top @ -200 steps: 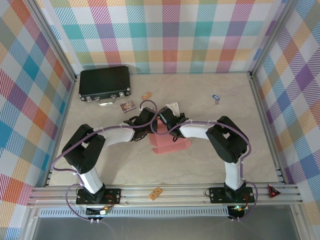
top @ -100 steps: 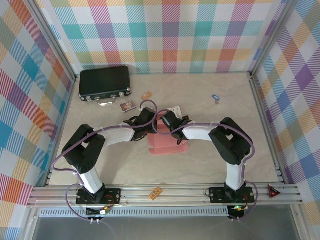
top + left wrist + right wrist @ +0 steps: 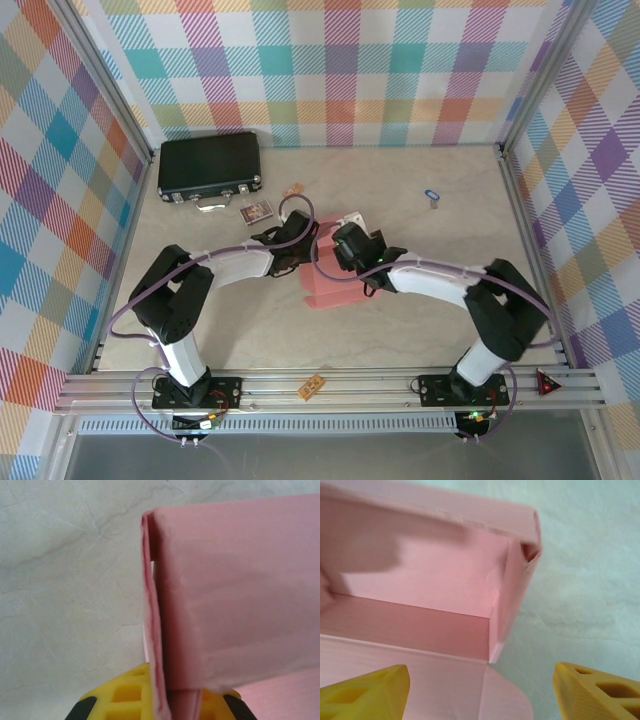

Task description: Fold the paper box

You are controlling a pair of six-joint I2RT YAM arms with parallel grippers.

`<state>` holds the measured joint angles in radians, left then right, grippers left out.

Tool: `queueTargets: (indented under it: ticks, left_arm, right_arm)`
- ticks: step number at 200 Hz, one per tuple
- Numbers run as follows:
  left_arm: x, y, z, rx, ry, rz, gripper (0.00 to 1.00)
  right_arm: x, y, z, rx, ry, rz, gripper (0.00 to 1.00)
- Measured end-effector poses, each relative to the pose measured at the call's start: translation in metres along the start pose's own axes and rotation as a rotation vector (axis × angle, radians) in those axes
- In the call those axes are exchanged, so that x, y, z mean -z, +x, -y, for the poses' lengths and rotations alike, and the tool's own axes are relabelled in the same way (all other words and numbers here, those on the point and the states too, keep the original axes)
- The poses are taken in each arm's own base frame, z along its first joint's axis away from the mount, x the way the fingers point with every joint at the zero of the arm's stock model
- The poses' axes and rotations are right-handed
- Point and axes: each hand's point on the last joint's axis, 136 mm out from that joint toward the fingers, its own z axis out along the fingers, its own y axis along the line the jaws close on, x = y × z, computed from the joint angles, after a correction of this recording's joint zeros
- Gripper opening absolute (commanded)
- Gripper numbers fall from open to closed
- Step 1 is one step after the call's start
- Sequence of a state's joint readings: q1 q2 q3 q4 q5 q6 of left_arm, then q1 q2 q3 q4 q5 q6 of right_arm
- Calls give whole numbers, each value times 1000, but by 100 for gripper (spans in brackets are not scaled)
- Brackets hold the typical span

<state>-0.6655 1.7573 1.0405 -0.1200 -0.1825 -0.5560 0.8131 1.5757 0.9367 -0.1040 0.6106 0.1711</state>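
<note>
Table [image 3: 430, 320]: is bearing the box [image 3: 332, 293] at its middle, between both arms.
Box: light, floppy pink card, creasing easily; a wall edge near a corner is looking safest to hold.
Left gripper [image 3: 167, 705]: is pinching its upright left wall, clenched.
Right gripper [image 3: 480, 692]: is hanging spread wide over the hollow, grasping nothing.
Right wrist view: is showing the corner tuck; overhead, arms are covering it.

Top camera: high, on the near side of the paper box [image 3: 330, 292], looking down. Wrist cameras: very close against that shared box, left and right.
</note>
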Motion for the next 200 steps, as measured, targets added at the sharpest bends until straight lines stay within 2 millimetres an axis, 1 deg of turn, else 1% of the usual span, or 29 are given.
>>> queueTargets:
  ticks: [11, 28, 49, 69, 82, 105, 124, 145, 153, 164, 181, 200]
  left_arm:
    - [1, -1, 3, 34, 7, -7, 0]
    - [4, -3, 6, 93, 13, -14, 0]
    - [6, -4, 9, 182, 18, -29, 0]
    - [7, -2, 12, 277, 27, -47, 0]
    - [8, 0, 14, 345, 39, -60, 0]
    - [18, 3, 16, 501, 67, -74, 0]
    - [28, 6, 14, 612, 73, -85, 0]
    - [35, 4, 16, 687, 81, -90, 0]
    - [37, 4, 15, 706, 76, -93, 0]
    - [37, 7, 12, 726, 58, -104, 0]
    - [38, 16, 7, 755, 24, -134, 0]
    - [39, 26, 4, 803, -6, -175, 0]
  right_arm:
    - [16, -13, 2, -14, -34, 33, 76]
    - [37, -26, 5, -26, -74, 66, 77]
    - [57, -33, 10, -28, -106, 80, 79]
    - [69, -34, 19, -40, -122, 63, 79]
    - [73, -34, 29, -67, -118, 45, 79]
    - [80, -32, 55, -144, -97, 12, 79]
    - [86, -27, 78, -217, -75, -17, 79]
    - [88, -19, 95, -271, -62, -46, 79]
    - [87, -17, 97, -282, -65, -59, 79]
    - [87, -13, 95, -289, -83, -78, 79]
    - [88, -8, 92, -291, -110, -104, 79]
    - [86, 0, 92, -292, -112, -138, 79]
